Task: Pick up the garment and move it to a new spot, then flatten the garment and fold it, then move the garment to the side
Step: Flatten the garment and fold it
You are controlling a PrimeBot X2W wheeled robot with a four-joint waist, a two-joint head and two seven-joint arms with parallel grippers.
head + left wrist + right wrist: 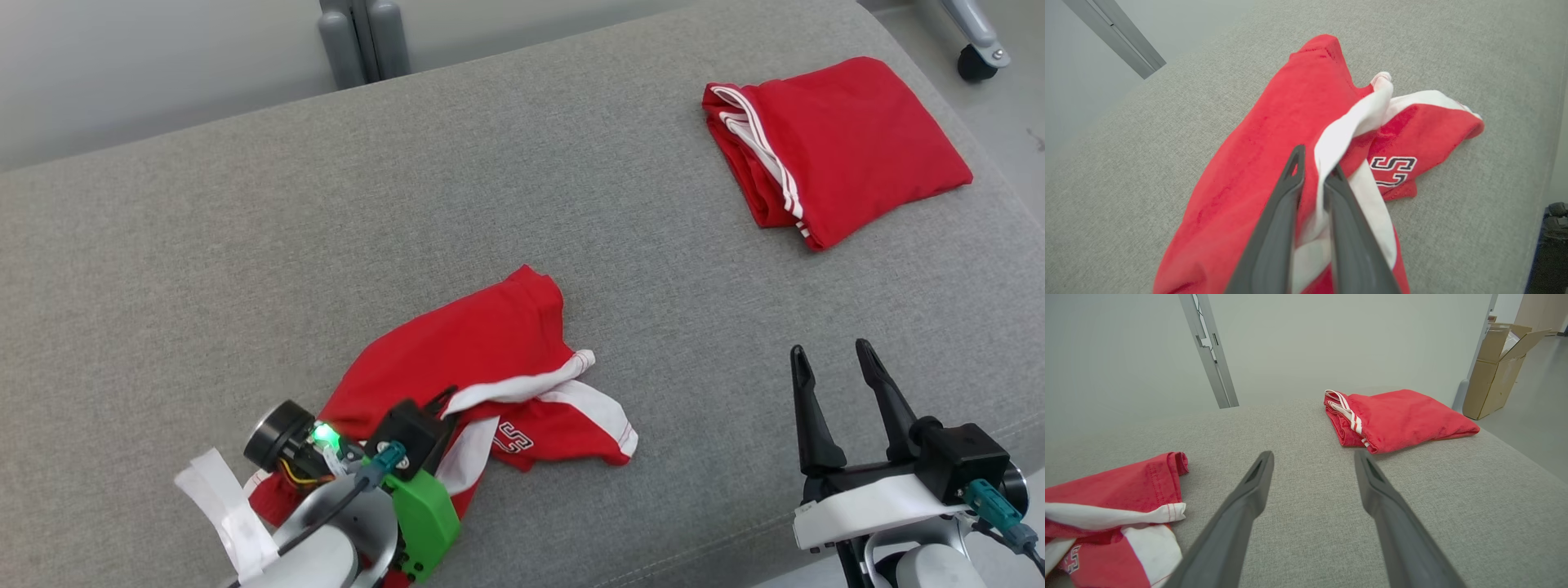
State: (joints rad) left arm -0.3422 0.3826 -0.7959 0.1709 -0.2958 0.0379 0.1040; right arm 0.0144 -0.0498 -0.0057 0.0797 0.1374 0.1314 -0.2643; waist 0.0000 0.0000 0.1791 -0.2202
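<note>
1. Closest to the head camera is the left hand (1316, 161), low at the near left edge of the tabletop (245, 245). Its two dark fingers stand almost together and pinch a fold of the garment (482, 359), just where a white band (1347, 126) meets the red cloth.
2. That garment lies crumpled on the near left part of the tabletop. It is red with white bands and some dark-outlined letters, and its near end goes under the left arm.
3. At the near right, the right hand (831, 349) has its fingers spread wide and holds nothing. It is over bare grey fabric, well apart from the crumpled garment.
4. At the far right lies a folded red garment (849, 139) with white stripes. Neither hand is near it, so I judge it is not the piece in work.
5. I judge the step in hand to be the first one, the picking up, because the cloth is gripped but mostly rests on the tabletop and is not flat.
6. For the next move, the left hand should lift until the cloth hangs free, then carry it toward the open middle. The pinch is on a thin fold, so it may slip, and the right hand will probably be needed for spreading.
</note>
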